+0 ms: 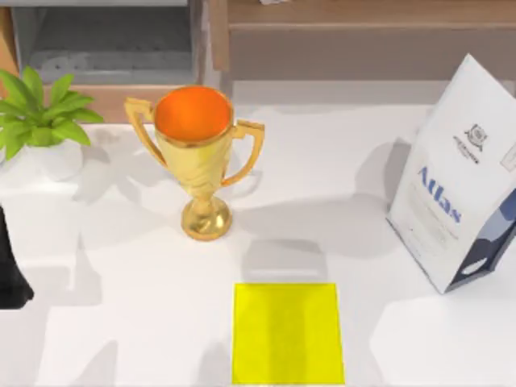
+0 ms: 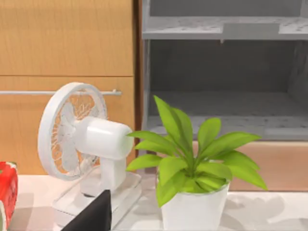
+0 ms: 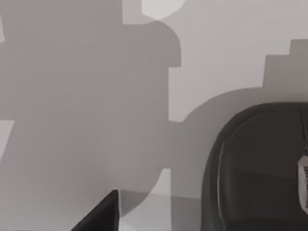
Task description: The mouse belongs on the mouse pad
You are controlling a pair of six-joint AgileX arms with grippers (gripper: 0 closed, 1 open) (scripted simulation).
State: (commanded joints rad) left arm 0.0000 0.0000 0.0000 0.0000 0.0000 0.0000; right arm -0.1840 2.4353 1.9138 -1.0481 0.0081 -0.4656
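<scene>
Your flat bright-yellow square mouse pad (image 1: 288, 333) lies bare at the white worktop's (image 1: 145, 322) near edge, below the gold trophy (image 1: 196, 153). A dark glossy rounded mouse (image 3: 257, 168) sits under the right wrist camera (on the worktop). Either pincer's state: cannot tell

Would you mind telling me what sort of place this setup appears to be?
Probably a rendered home or office tabletop scene: a white table carries a gold trophy, a potted plant, a white desk fan and a yellow mouse pad, with wooden cabinets and a grey shelf behind.
</scene>
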